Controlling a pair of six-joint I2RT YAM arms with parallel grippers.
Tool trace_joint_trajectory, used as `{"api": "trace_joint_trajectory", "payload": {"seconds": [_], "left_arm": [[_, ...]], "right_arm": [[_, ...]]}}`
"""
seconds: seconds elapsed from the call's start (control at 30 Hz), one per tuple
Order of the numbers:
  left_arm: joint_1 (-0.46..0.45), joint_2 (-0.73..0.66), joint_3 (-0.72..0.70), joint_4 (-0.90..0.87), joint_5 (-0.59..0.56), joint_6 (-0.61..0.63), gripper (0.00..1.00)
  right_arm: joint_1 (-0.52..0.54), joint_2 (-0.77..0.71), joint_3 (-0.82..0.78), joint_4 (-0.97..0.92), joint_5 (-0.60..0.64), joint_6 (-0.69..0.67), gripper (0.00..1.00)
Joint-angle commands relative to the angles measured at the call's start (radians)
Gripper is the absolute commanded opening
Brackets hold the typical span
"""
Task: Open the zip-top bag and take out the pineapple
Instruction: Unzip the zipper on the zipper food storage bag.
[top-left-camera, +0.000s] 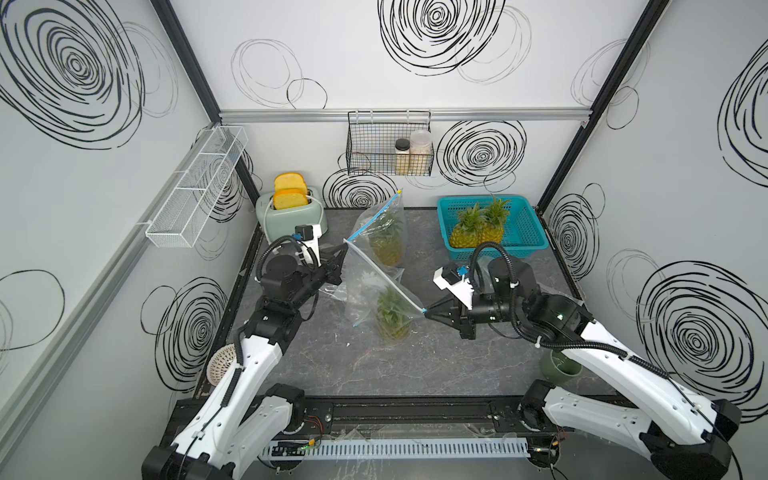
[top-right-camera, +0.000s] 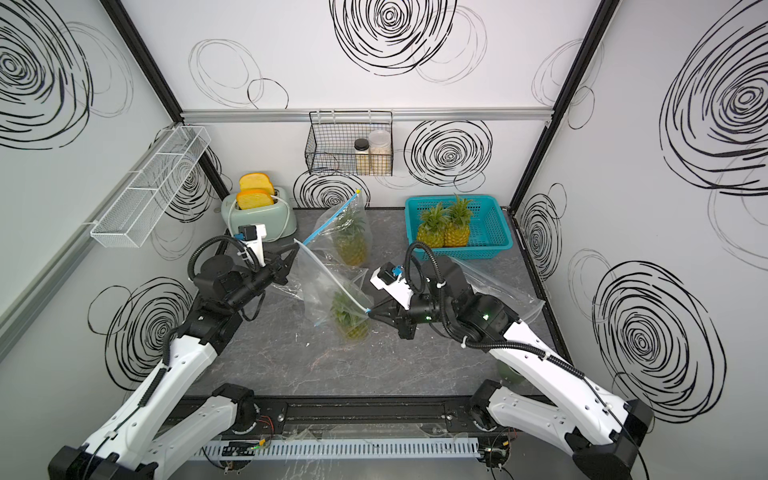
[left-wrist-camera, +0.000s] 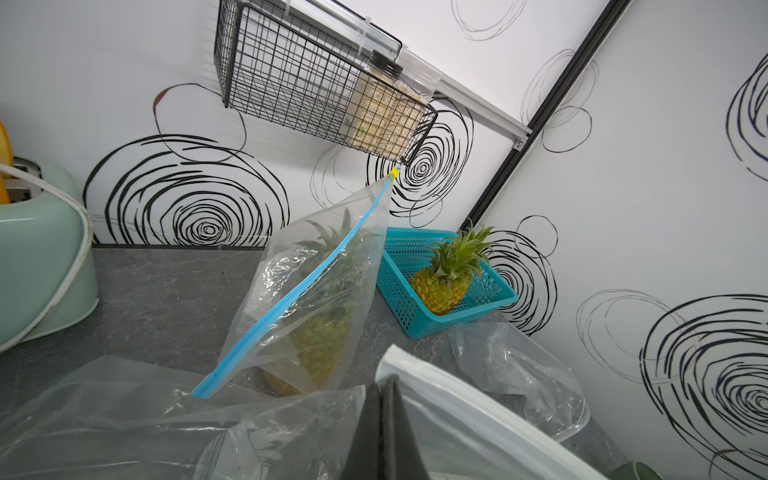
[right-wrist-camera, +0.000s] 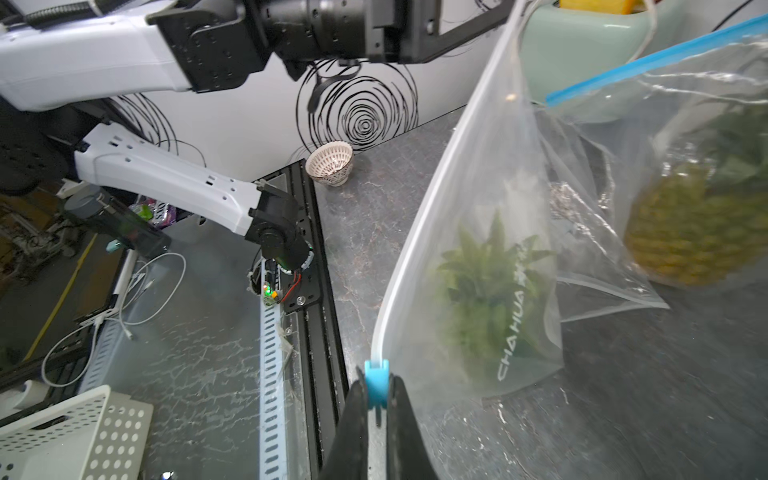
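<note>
In both top views a clear zip-top bag (top-left-camera: 365, 282) (top-right-camera: 320, 282) hangs stretched between my two grippers above the table. A pineapple (top-left-camera: 392, 322) (top-right-camera: 349, 322) stands inside it, its green crown up. My left gripper (top-left-camera: 345, 245) (left-wrist-camera: 384, 380) is shut on the far-left end of the bag's white zip strip (left-wrist-camera: 457, 399). My right gripper (top-left-camera: 426, 311) (right-wrist-camera: 377, 384) is shut on the blue slider (right-wrist-camera: 377, 380) at the near-right end of the strip. In the right wrist view the bagged pineapple (right-wrist-camera: 486, 291) shows blurred through the plastic.
A second bag with a blue zip (top-left-camera: 384, 232) holds another pineapple just behind. A teal basket (top-left-camera: 532, 232) with two pineapples sits back right, a toaster (top-left-camera: 291, 208) back left. A green cup (top-left-camera: 559, 368), a white bowl (top-left-camera: 220, 365) and an empty bag (top-right-camera: 498, 291) lie near the arms.
</note>
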Motion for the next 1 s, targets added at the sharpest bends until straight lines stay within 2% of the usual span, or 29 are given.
{"api": "trace_joint_trajectory", "payload": {"seconds": [0.0,0.2,0.3,0.4,0.47,0.5,0.6,0.73,0.8,0.87,0.97], "left_arm": [[0.022,0.061,0.067,0.154,-0.024,-0.036,0.00],[-0.028,0.167,0.150,0.174,-0.014,-0.014,0.00],[-0.044,0.199,0.183,0.152,-0.010,0.012,0.01],[-0.046,0.202,0.206,0.109,-0.009,0.033,0.25],[-0.044,0.185,0.219,0.063,-0.014,0.059,0.49],[-0.043,0.173,0.228,0.036,-0.018,0.073,0.54],[-0.033,0.133,0.264,-0.083,-0.035,0.126,0.64],[-0.019,0.071,0.294,-0.258,-0.043,0.166,0.69],[-0.021,0.041,0.284,-0.335,-0.033,0.161,0.70],[-0.041,0.007,0.242,-0.384,-0.009,0.136,0.71],[-0.119,-0.060,0.138,-0.394,-0.054,0.094,0.72]], "right_arm": [[0.077,0.031,-0.008,0.052,-0.053,0.038,0.04],[0.123,0.089,-0.003,0.181,-0.058,0.088,0.05],[0.124,0.111,0.019,0.190,-0.034,0.089,0.14],[0.122,0.112,0.057,0.131,0.049,0.067,0.28],[0.113,0.089,0.076,0.087,0.143,0.067,0.41],[0.100,0.076,0.082,0.072,0.168,0.067,0.46],[0.033,0.022,0.093,0.033,0.207,0.075,0.54],[-0.096,-0.049,0.110,-0.004,0.218,0.091,0.64],[-0.178,-0.043,0.110,-0.015,0.167,0.088,0.71],[-0.260,-0.005,0.097,-0.010,0.087,0.090,0.73],[-0.347,0.072,0.040,0.074,-0.042,0.113,0.75]]}}
